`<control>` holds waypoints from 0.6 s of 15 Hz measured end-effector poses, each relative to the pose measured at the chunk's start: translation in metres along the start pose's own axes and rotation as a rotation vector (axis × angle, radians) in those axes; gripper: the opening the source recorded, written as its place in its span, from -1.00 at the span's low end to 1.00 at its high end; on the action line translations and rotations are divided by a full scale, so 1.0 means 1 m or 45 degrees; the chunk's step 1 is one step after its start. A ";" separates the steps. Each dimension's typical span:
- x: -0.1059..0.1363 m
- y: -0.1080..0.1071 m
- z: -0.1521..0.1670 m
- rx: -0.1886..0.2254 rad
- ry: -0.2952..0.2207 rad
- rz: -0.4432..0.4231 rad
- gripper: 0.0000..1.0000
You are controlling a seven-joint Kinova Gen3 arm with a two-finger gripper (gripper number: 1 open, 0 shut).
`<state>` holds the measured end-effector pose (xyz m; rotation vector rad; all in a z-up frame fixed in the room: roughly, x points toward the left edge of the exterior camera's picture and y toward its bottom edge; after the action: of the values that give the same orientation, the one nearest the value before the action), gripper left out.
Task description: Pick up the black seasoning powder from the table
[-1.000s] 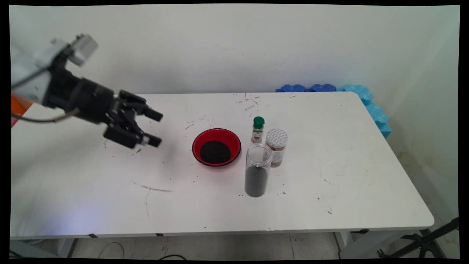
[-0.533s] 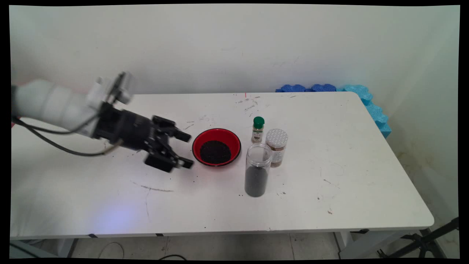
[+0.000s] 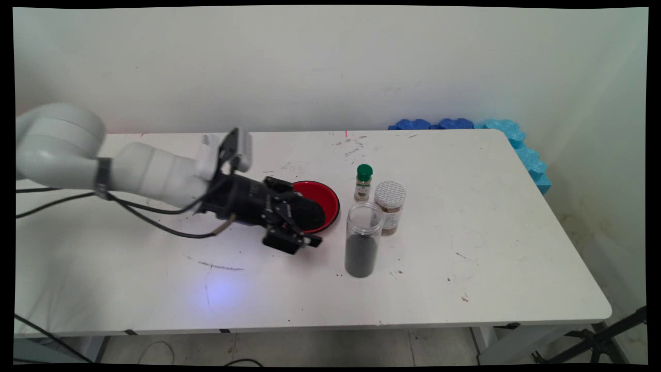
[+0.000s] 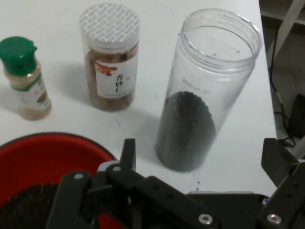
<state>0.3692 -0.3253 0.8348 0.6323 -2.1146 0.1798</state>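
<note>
My gripper (image 3: pixel 309 221) (image 4: pixel 200 157) is open and holds nothing, low over the near left side of a red bowl (image 3: pixel 331 199) (image 4: pixel 43 152) of black grains. One finger (image 4: pixel 127 151) is at the bowl's rim. The other finger (image 4: pixel 274 160) is just short of a clear lidless jar (image 3: pixel 363 240) (image 4: pixel 200 95) with black grains in its bottom. Behind that jar stands a spice jar with a white perforated lid (image 3: pixel 390 206) (image 4: pixel 110 57). A small bottle with a green cap (image 3: pixel 363 183) (image 4: pixel 24 76) stands next to it. The arm hides the bowl's left part in the main view.
Blue foam pieces (image 3: pixel 516 139) lie along the table's back right corner. Black cables (image 3: pixel 155 219) hang from the arm over the table's left half. A black stand leg (image 3: pixel 599 341) is on the floor at the lower right.
The gripper has travelled right and down across the table from its left side to the red bowl, staying open. The bowl, jars and bottle have not moved.
</note>
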 end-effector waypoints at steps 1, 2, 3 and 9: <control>0.001 -0.001 0.008 0.002 0.005 0.006 1.00; 0.003 -0.002 0.015 0.004 0.010 0.013 1.00; 0.004 -0.002 0.022 0.004 0.014 0.018 1.00; 0.007 0.000 0.043 -0.024 0.023 0.046 1.00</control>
<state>0.3344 -0.3435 0.8149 0.5797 -2.1092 0.1844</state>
